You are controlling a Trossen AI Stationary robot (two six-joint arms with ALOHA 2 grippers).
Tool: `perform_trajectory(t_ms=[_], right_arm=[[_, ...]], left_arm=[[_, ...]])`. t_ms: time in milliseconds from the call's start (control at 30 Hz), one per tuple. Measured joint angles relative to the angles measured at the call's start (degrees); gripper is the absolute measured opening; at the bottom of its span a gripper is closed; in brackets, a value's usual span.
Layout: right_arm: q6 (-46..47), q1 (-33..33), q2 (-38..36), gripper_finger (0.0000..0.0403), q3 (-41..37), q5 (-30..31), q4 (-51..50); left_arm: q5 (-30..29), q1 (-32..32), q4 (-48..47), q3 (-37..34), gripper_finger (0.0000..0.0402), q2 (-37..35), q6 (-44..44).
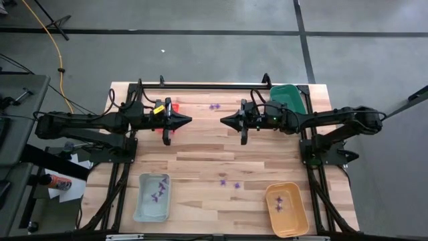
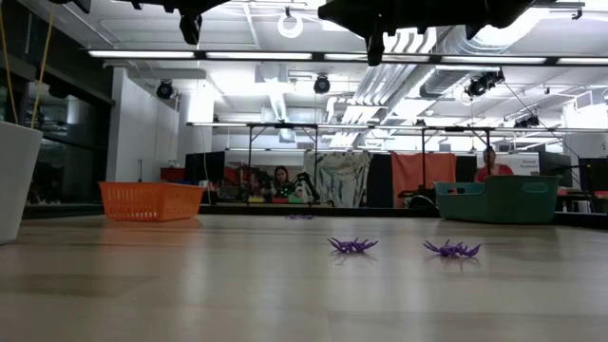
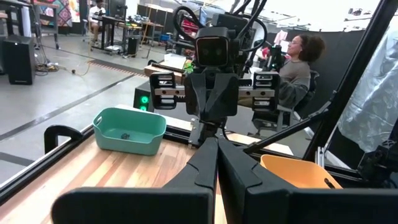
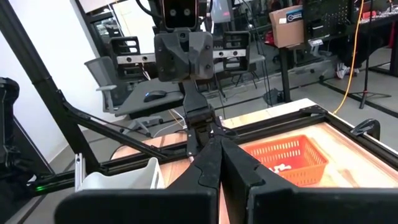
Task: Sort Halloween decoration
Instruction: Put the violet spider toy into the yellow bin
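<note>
Item 1. Pale blue tray (image 1: pixel 152 198), at seven o'clock on the tabletop (image 1: pixel 200 150), near edge; holds several purple pieces, apparently already sorted there.

Item 2. Orange tray (image 1: pixel 287 210), at five o'clock, near edge; holds two purple pieces.

Item 3. Halloween decoration, loose: two purple spider-like pieces (image 1: pixel 229 183) lying apart on bare wood between those trays, evidently awaiting sorting. A third purple piece (image 1: pixel 214 106) lies at twelve o'clock, toward the far edge.

Item 4. Left end effector (image 1: pixel 188 120), at ten o'clock, raised above the tabletop, clenched and empty; judged parked, pointing toward centre.

Item 5. Right end effector (image 1: pixel 224 121), at two o'clock, likewise raised, clenched, empty, tip facing the left one, well short of touching.

Item 6. Red tray (image 1: pixel 166 122), mostly hidden beneath the left arm.

Item 7. Green tray (image 1: pixel 289 98), at one o'clock, far corner; a small dark piece inside.
</note>
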Motion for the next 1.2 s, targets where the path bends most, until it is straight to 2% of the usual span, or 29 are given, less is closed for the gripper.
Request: perform_trajectory(t_ms=[567,700,933,1000,1200], right_arm=[[0.1,0.0,0.0,0.0,0.0,0.0,0.0],[2.7,0.0,0.0,0.0,0.0,0.1,-0.8],[9.8,2.8,0.0,0.0002,0.1,-1.5,-13.8],[9.7,5.5,0.0,0.0007,0.1,-1.8,-18.1],[8.9,15.8,0.0,0.0043,0.1,2.4,-31.4]], left_arm=[[-2.5,0.0,0.0,0.0,0.0,0.0,0.0],[-2.8,0.0,0.0,0.0,0.0,0.0,0.0],[-2.8,0.0,0.0,0.0,0.0,0.0,-0.1],[-2.8,0.0,0.0,0.0,0.0,0.0,-0.1],[-2.8,0.0,0.0,0.0,0.0,0.0,-0.1]])
